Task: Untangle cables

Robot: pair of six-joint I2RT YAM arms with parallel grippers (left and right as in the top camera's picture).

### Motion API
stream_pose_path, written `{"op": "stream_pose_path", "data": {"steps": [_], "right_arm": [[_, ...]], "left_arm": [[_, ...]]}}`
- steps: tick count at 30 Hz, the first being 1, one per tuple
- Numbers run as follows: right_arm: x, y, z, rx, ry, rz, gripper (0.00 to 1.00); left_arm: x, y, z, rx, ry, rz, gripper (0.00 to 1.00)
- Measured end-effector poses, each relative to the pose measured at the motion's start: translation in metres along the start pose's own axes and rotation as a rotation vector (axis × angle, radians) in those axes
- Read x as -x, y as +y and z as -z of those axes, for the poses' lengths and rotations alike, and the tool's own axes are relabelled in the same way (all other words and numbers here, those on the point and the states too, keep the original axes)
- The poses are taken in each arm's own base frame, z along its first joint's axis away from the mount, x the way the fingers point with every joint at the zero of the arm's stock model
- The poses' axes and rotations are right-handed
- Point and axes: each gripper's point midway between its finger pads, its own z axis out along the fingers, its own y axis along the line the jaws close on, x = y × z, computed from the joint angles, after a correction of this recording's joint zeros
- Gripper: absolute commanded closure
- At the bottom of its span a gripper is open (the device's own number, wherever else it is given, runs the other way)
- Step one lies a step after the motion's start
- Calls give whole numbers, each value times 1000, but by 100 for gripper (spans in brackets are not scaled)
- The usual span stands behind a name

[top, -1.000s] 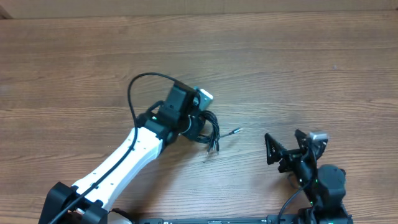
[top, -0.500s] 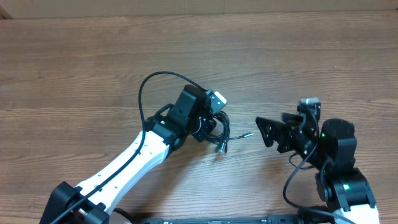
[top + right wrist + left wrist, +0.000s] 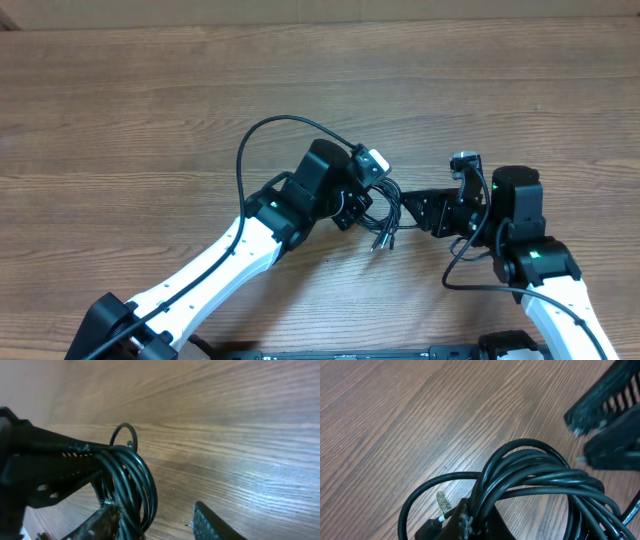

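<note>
Two white-and-black arms meet near the middle of the wood-grain tabletop, each ending in one black pincer. The cables form a single gathered bunch between them, right of centre. How many separate cords make it up cannot be told. The left wrist view shows at least five thin, glossy black round strands lying side by side in overlapping loops.

The left pincer is clamped on the bunch. In its own camera the strands fan out from the dark fingers at the bottom edge of the picture and curve up and to the right in a rounded coil. One smaller loop swings out to the left. A single plug end with a pale, silvery tip sticks up beside the grip, tilted slightly left.

From overhead the coil's long axis runs roughly front to back between the two pincers. A few loose ends hang from it and point toward the robot's edge of the tabletop.

The right pincer points left at the bunch with its jaws partly open and nothing gripped. Its two ridged, matte black fingers show at the upper right of the left wrist view, just beside the coil but apart from it. In the right wrist view the coil sits against the left-hand finger, and whether they touch cannot be told.
</note>
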Motion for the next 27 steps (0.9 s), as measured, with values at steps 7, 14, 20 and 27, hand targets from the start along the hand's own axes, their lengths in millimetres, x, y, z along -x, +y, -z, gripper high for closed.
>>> {"op": "stream_pose_path", "data": {"steps": [7, 14, 20, 27], "right_arm": [[-3, 3, -1, 26, 16, -8, 69], [-9, 14, -3, 74, 44, 0, 75], [-17, 27, -7, 101, 76, 30, 84], [-24, 18, -12, 20, 88, 46, 96]], "left_arm": [[1, -1, 0, -2, -4, 15, 96], [1, -1, 0, -1, -4, 20, 96], [1, -1, 0, -1, -3, 23, 96], [0, -1, 0, -2, 1, 24, 96]]}}
